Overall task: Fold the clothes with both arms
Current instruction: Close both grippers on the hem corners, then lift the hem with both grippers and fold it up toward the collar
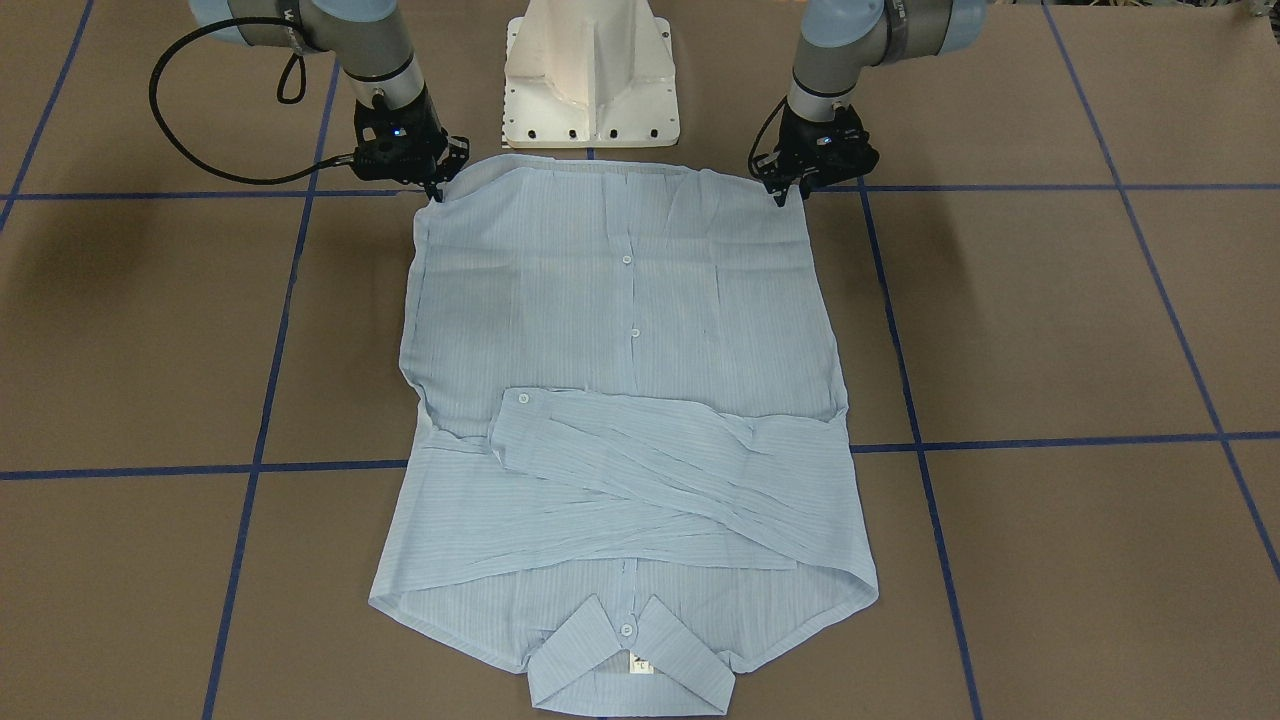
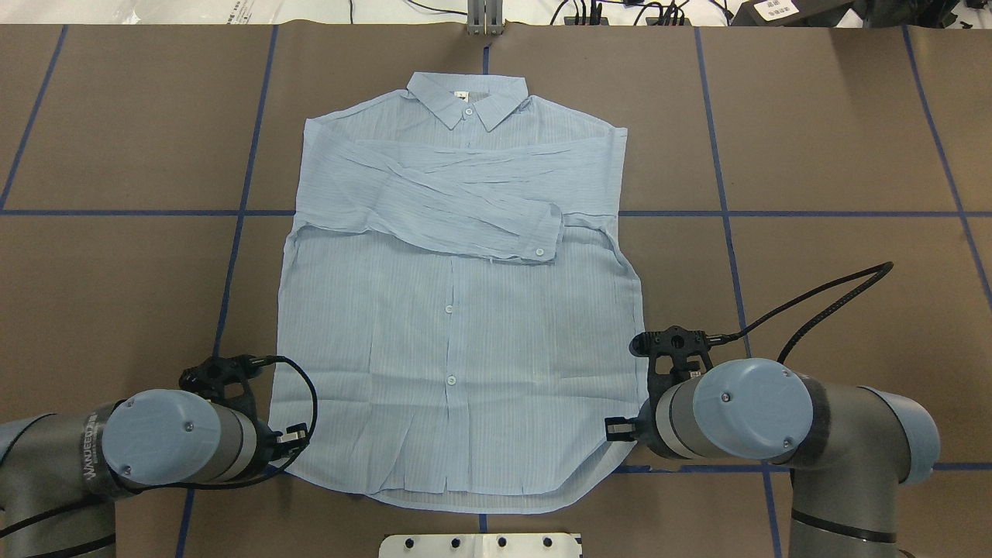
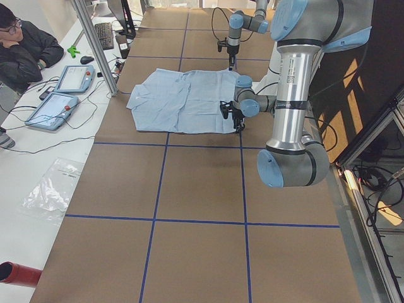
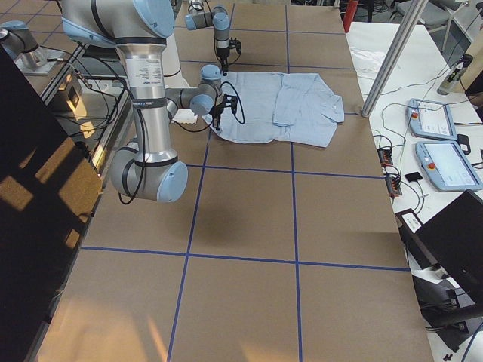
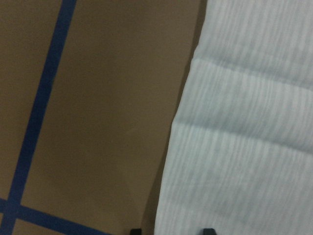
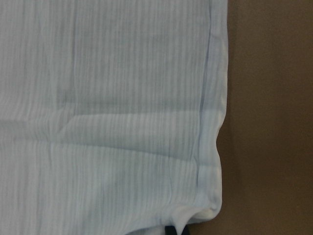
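While both grippers are stationed at the hem, one light blue striped shirt [image 1: 620, 300] is recorded lying flat and front up on the brown table [image 1: 1050, 320], with its hem toward the white pedestal base [image 1: 592, 80] and its collar [image 1: 630, 670] at the far side from the robot. Two sleeves [image 1: 640, 440] are found folded across the chest and crossed, the upper one ending in a buttoned cuff [image 1: 515, 425]. Four small white buttons [image 1: 627, 259] are counted: two on the placket, one on the cuff and one at the collar. One neck label [image 1: 641, 664] is seen inside the collar. Two arms are noted, the left arm [image 2: 167, 446] and the right arm [image 2: 744, 411], each bent down over one hem corner. The left gripper [image 1: 790, 195] is set at the hem corner on the robot's left; in its wrist view two dark fingertips [image 5: 209, 230] are seen apart, one on bare table and one over the cloth, with the shirt's edge running between them and the fabric lying flat. The right gripper [image 1: 437, 190] is set at the opposite hem corner; in its wrist view only one dark tip [image 6: 171, 230] is visible at the bottom edge, against the slightly bunched corner, and that gripper is closed on the fabric. Blue tape lines [image 1: 1050, 440] are marked across the table in a grid, and one seated person [image 3: 22, 50] is observed beside the table in the left side view.
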`<state>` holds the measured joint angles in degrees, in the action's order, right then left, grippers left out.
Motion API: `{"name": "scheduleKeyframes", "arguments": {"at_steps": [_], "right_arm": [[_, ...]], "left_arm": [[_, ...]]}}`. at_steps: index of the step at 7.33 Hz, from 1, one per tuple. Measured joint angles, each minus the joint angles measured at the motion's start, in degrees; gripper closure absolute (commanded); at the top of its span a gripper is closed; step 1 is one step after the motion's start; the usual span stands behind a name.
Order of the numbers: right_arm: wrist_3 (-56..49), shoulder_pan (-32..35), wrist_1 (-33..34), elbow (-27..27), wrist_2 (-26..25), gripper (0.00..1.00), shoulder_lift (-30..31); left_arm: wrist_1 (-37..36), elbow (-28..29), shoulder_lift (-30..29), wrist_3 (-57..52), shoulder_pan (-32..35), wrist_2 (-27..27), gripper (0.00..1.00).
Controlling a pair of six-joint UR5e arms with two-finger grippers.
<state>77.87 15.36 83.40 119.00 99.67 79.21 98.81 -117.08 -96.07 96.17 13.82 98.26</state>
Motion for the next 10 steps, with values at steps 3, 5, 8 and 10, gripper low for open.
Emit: {"name": "scheduleKeyframes", "arguments": {"at_steps": [3,5,8,10], "right_arm": [[-0.1,0.1,0.0,-0.1,0.0,1.00,0.1],[-0.1,0.4,0.0,-0.1,0.2,1.00,0.1],[-0.1,2.2,-0.2,0.5,0.7,1.00,-0.1],[-0.7,5.1,-0.4,1.3,2.1,1.00,-0.1]], "left_arm": [[0.1,0.0,0.0,0.0,-0.1,0.0,1.00],[0.0,-0.4,0.0,0.0,0.0,0.0,1.00],[0.0,-2.9,0.3,-0.8,2.2,0.1,1.00],[-0.1,-4.9,0.1,-4.3,5.2,0.5,1.00]]}}
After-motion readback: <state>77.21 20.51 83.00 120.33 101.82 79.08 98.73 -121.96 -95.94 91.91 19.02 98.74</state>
